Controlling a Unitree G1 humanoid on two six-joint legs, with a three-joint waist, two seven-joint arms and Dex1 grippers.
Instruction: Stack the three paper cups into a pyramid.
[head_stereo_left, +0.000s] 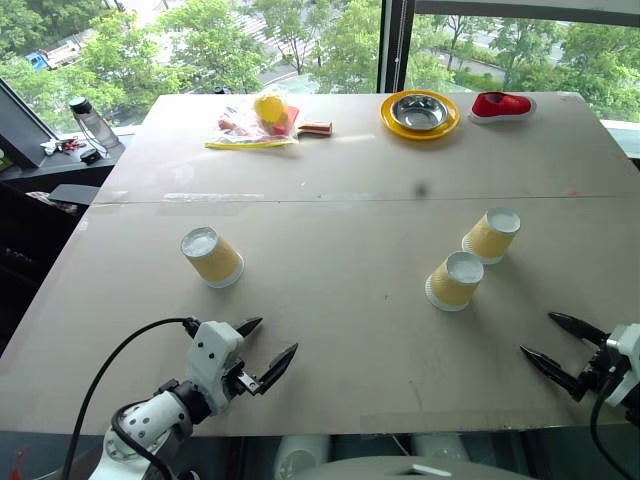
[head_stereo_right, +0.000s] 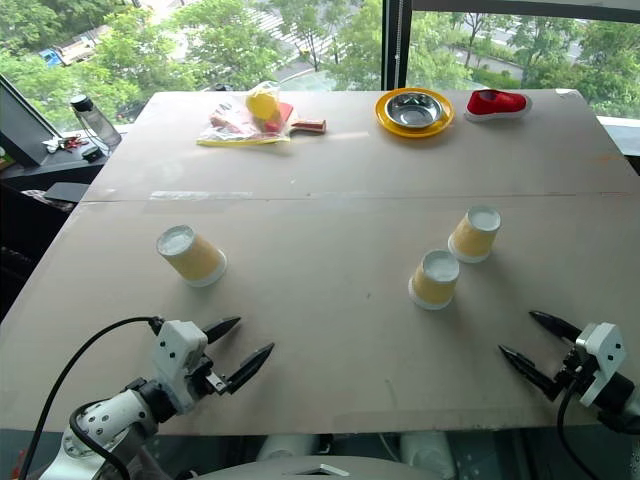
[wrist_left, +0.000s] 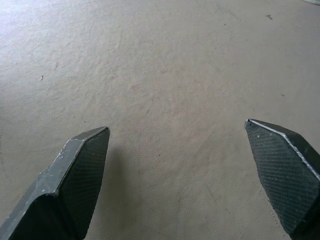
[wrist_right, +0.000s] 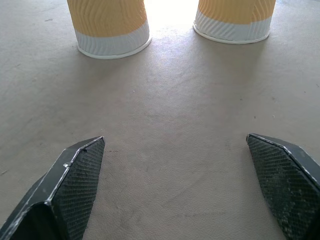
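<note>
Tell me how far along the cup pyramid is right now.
Nothing is stacked yet. All three cups stand upside down and apart: one on the left, two on the right. The left gripper and right gripper are open and empty. Everything is left: pairing two, topping with the third.

Three paper cups (head_stereo_left: 212, 256) (all upside down), one steel bowl (head_stereo_left: 419, 112).

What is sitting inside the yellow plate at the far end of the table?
A steel bowl sits in the yellow plate, leaving just the plate's rim visible. The bowl looks empty; the plate's centre beneath it is covered.
</note>
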